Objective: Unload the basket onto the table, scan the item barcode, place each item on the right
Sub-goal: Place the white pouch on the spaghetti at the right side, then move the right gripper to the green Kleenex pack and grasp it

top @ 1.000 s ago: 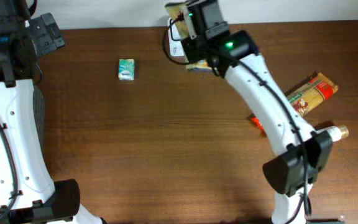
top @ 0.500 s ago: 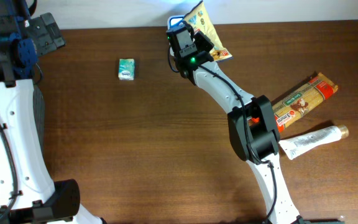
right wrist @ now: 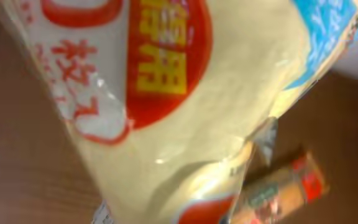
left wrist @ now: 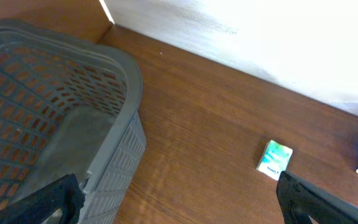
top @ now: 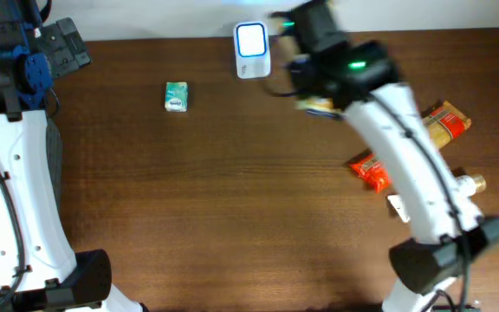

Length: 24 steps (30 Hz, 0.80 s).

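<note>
Right gripper (top: 308, 85) clamped on yellow snack bag (right wrist: 185, 93), bag held off surface (top: 232, 173), near scanner (top: 252, 39), on its right. Left gripper (left wrist: 179, 208) jaws wide apart, empty, near grey basket (left wrist: 61, 124).

Overhead camera: fixed high, looking straight down on the dark brown wooden surface (top: 232, 217). A strip of pale wall (top: 145, 17) runs along the top edge. Distant; the whole work area is in frame.

Left wrist camera: held well above the surface, tilted down toward that same wall. A grey slatted plastic basket (left wrist: 55, 112) sits lower left. Shared with overhead: the small green-and-white packet (left wrist: 274, 159) and the white scanner with lit screen (top: 252, 42), here only a blue-white sliver at the right edge.

Right wrist camera: very close and blurred. A yellow crinkly plastic bag with red print (right wrist: 185, 93) nearly fills the frame. Lower right behind it is a long orange pasta packet (right wrist: 278, 193), also seen from overhead at the right.
</note>
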### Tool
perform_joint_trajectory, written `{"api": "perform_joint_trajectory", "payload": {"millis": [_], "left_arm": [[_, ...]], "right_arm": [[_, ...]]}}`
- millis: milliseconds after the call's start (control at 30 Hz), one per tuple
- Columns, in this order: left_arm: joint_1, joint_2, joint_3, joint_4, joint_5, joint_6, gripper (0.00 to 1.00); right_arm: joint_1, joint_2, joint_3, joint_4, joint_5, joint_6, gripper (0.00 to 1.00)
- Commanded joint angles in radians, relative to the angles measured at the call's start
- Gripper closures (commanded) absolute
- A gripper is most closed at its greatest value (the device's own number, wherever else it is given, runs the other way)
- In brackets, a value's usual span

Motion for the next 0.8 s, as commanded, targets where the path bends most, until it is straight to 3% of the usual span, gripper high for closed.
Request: {"api": "perform_joint_trajectory", "payload": {"millis": [0, 33, 133, 167, 200, 267, 333, 367, 433, 467, 600, 667, 700, 767], "left_arm": [[0.003, 0.003, 0.0, 0.0, -0.011, 0.012, 0.01], [0.003, 0.003, 0.0, 0.0, -0.011, 0.012, 0.01], [0.003, 0.003, 0.0, 0.0, -0.011, 0.012, 0.01], [0.003, 0.003, 0.0, 0.0, -0.011, 0.012, 0.01], [0.003, 0.003, 0.0, 0.0, -0.011, 0.012, 0.01], [0.003, 0.003, 0.0, 0.0, -0.011, 0.012, 0.01], [0.003, 0.003, 0.0, 0.0, -0.011, 0.012, 0.01], [0.003, 0.003, 0.0, 0.0, -0.011, 0.012, 0.01], [0.003, 0.003, 0.0, 0.0, -0.011, 0.012, 0.01], [0.003, 0.003, 0.0, 0.001, -0.011, 0.012, 0.01], [0.003, 0.003, 0.0, 0.001, -0.011, 0.012, 0.01], [0.003, 0.003, 0.0, 0.0, -0.01, 0.012, 0.01], [0.003, 0.003, 0.0, 0.0, -0.011, 0.012, 0.01], [0.003, 0.003, 0.0, 0.0, -0.01, 0.012, 0.01]], "right_arm": [[-0.189, 0.012, -0.03, -0.251, -0.035, 0.399, 0.96], [-0.269, 0.03, -0.076, -0.323, -0.037, 0.429, 0.96], [-0.395, 0.044, -0.272, -0.323, -0.054, 0.43, 0.95], [-0.433, 0.045, -0.365, -0.291, -0.054, 0.429, 0.85], [-0.459, 0.044, -0.435, -0.246, -0.053, 0.426, 0.57], [-0.492, 0.044, -0.469, -0.184, -0.054, 0.416, 0.19], [-0.501, 0.044, -0.447, -0.104, -0.056, 0.416, 0.01], [-0.5, 0.044, -0.414, -0.087, -0.136, 0.361, 0.01], [-0.478, 0.043, -0.333, 0.004, -0.568, 0.145, 0.01], [-0.433, 0.043, -0.308, 0.091, -0.709, 0.124, 0.01], [-0.103, 0.078, -0.304, 0.503, -0.681, 0.32, 0.02], [0.082, 0.177, -0.291, 0.793, -0.617, 0.502, 0.18], [0.115, 0.254, -0.196, 0.825, -0.657, 0.519, 0.18], [0.125, 0.415, 0.066, 0.715, -0.659, 0.502, 0.18]]}}
